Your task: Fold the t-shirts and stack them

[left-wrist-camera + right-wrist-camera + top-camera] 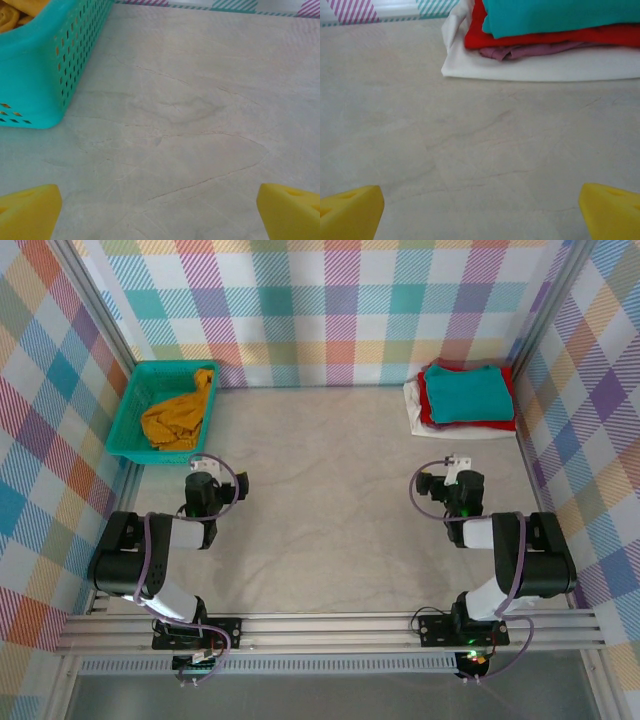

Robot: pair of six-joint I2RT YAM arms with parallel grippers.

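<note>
Folded tees [468,395] lay stacked; a yellow tee [178,418] lay in the basket [124,412].
Left gripper [159,210] and right gripper [480,210] were wide, holding nothing.

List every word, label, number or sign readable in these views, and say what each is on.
No text can be read in any view.
The folded teal t-shirt shows only plain cloth.
The basket and the mustard t-shirt carry no legible marking.
</note>
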